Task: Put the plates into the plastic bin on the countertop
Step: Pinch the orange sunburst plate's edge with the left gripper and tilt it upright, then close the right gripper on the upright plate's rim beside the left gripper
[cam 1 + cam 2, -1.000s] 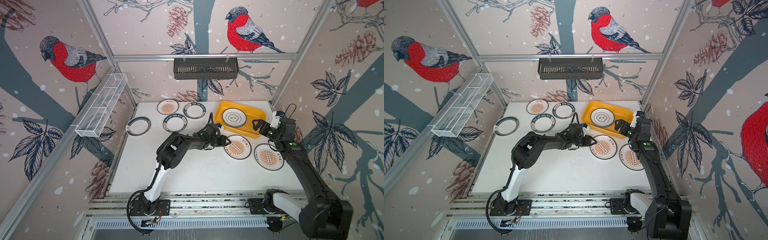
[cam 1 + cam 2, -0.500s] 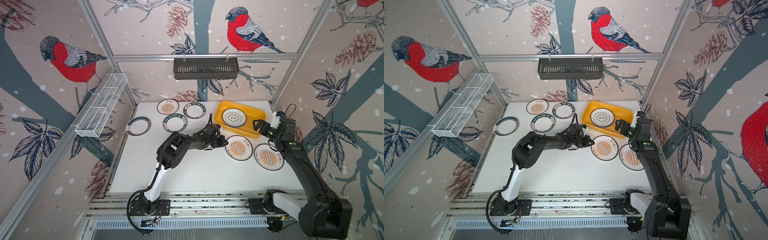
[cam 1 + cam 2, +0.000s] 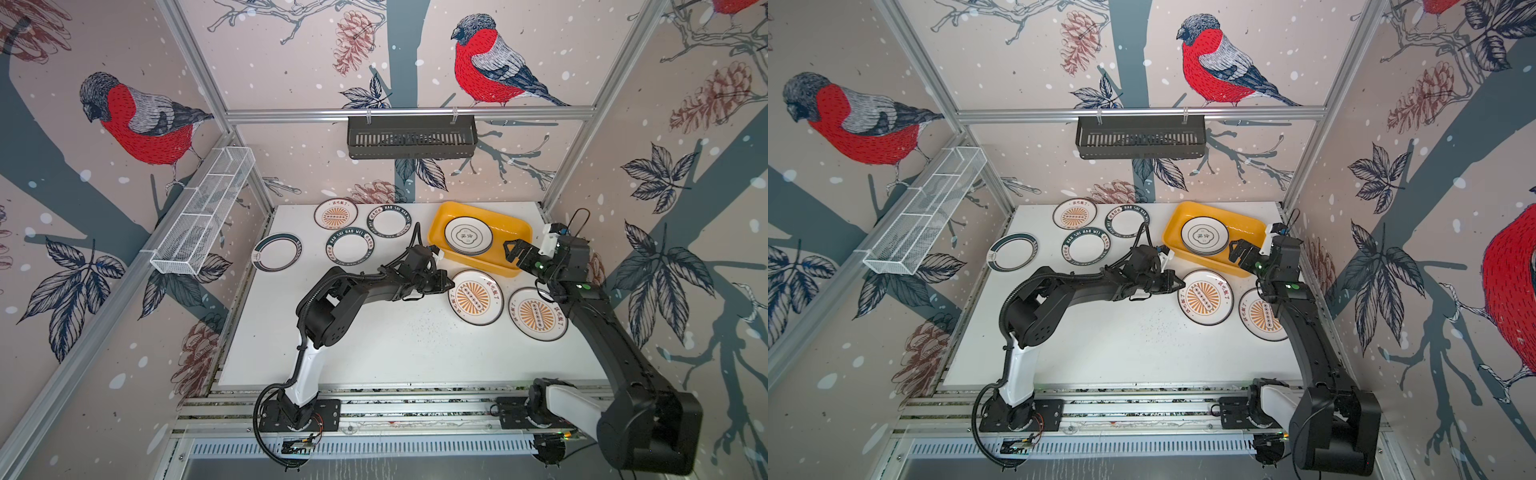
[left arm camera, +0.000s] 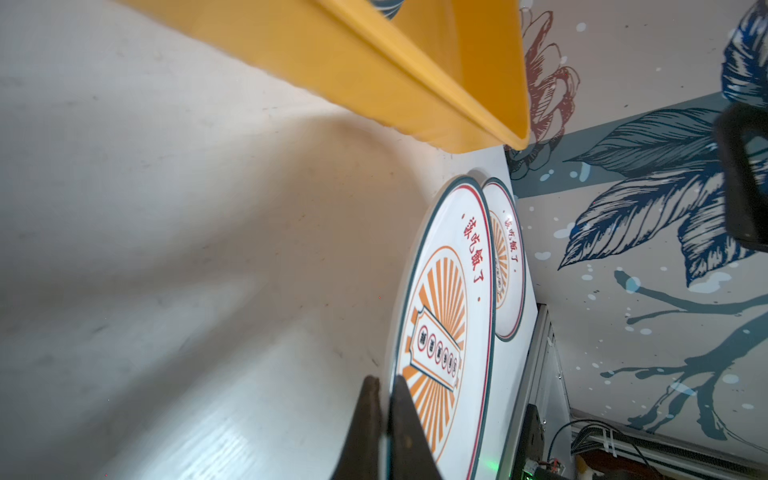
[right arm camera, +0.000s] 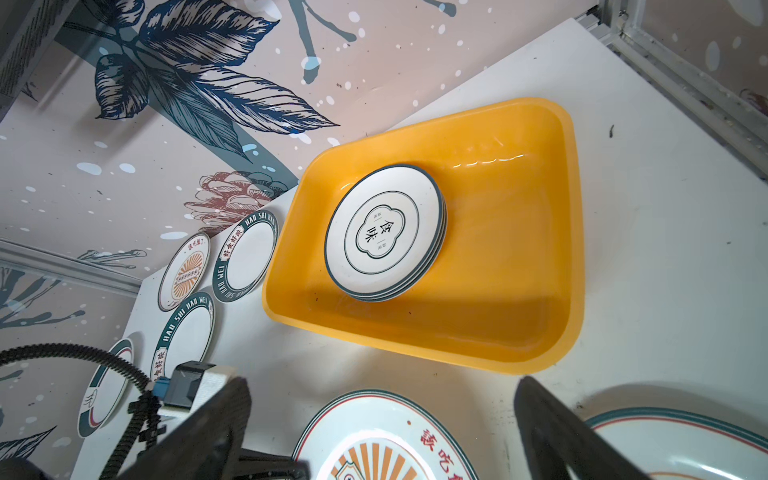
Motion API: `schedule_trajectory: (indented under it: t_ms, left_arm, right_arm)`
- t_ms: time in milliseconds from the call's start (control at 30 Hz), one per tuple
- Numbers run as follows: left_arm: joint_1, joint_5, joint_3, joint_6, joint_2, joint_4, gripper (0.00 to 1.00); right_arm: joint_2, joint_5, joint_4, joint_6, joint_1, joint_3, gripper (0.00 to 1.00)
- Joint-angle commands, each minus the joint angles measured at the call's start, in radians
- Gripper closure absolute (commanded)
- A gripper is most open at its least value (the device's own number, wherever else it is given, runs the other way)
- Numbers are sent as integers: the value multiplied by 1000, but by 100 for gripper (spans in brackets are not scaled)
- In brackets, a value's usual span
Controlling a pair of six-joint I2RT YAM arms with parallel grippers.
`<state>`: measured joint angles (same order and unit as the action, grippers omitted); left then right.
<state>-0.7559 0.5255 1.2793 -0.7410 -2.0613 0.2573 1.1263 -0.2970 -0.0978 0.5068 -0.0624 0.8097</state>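
**Blind spots on my screens**

In both top views the left gripper [image 3: 450, 284] covers a bit of the rim of the sunburst plate [image 3: 476, 297], so I cannot see the contact from above. In the left wrist view its fingers [image 4: 365, 428] run off the picture's edge, and the plastic bin [image 4: 374, 62] is cropped as well. The stack [image 5: 384, 230] in the bin hides its lower plates; I cannot count them. The right arm [image 3: 1308, 340] covers part of the second sunburst plate [image 3: 1260, 316].
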Motion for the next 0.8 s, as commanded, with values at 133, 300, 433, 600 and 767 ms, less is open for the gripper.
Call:
schedule_trajectory:
  t_ms: [133,300,433,600,767]
  left_arm:
    - [15,30,-64,36,142,15,100]
    - [62,57,-130,-5,230,80,100]
    - [123,61,-210,-53,309,156,100]
    - [180,49,-270,-57,393,165,100]
    - [227,47,-333,-67,463,185,100]
  right_arm:
    - [35,-98,129,42,-2,-2,1]
    - [62,-214,181,40,-2,11,0]
    - [79,-299,236,53,9,3,0]
    - [105,-333,242,12,79,15,0]
    - [155,-327,212,-24,155,48,0]
